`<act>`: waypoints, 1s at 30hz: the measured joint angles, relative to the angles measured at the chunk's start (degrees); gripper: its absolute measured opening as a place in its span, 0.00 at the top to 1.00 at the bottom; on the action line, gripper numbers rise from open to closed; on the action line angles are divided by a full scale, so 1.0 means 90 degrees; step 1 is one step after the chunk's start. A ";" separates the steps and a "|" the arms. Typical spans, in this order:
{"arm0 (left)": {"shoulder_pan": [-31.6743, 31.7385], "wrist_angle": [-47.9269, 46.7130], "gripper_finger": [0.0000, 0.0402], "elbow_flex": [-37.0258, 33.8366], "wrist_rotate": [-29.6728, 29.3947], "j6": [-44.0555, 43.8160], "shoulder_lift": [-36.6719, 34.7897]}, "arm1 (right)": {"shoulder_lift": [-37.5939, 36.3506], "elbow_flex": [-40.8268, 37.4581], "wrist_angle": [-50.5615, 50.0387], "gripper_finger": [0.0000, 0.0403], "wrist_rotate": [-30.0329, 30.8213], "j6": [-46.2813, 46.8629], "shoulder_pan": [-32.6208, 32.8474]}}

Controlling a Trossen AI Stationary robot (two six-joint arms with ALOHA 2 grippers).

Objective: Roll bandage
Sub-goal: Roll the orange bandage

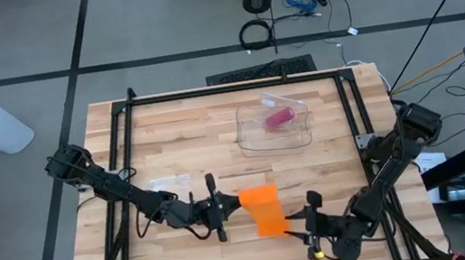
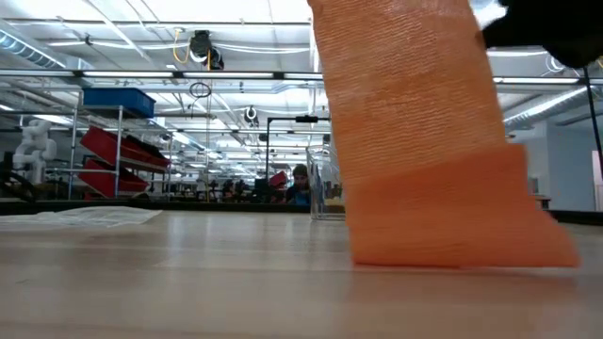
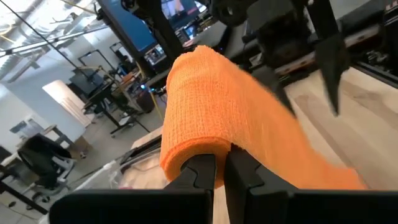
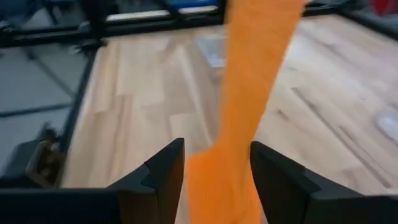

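An orange bandage [image 1: 265,209] is partly rolled. Its rolled end [image 3: 199,93] is held up by my left gripper [image 1: 230,202], which is shut on it. The loose strip slants down from the roll, and its lower end [image 2: 452,235] lies on the wooden table [image 1: 169,130]. My right gripper [image 1: 297,222] is open at the table's near side. Its two fingers [image 4: 163,174] stand on either side of the strip [image 4: 233,168]. My left gripper pinches the end face of the roll [image 3: 208,152] between its two shut fingers, coming level from the table's left. The roll is lifted clear of the table. The strip runs down from it toward the right gripper. My right gripper stands around the strip; whether its fingers touch it, I cannot tell.
A clear plastic box [image 1: 274,126] with a pink thing inside stands at the far middle of the table. A black frame [image 1: 236,88] runs along the table's edges. A flat pale sheet [image 1: 163,184] lies beside the left arm.
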 joint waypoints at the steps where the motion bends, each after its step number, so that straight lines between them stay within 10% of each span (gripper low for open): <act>1: 0.0000 -0.0007 0.97 0.0000 0.0002 -0.0001 0.0000 | 0.0025 -0.0099 0.0111 0.58 0.0191 0.0075 0.0054; 7: 0.0033 -0.0007 0.97 0.0000 0.0041 -0.0148 -0.0002 | 0.0034 -0.0823 0.1270 0.58 0.1364 0.0151 0.0317; 14: 0.0194 -0.0108 0.98 0.0000 0.0867 -0.0174 -0.0004 | 0.0202 -0.1614 0.3538 0.58 0.0753 -0.0970 -0.0030; 25: 0.0430 -0.0211 0.98 0.0002 0.1689 -0.0499 -0.0010 | 0.0214 -0.1800 0.4164 0.59 -0.0521 -0.1920 -0.1006; 30: 0.0425 -0.0213 0.98 0.0002 0.1746 -0.0510 -0.0010 | 0.0213 -0.1800 0.4267 0.83 -0.0915 -0.2222 -0.1187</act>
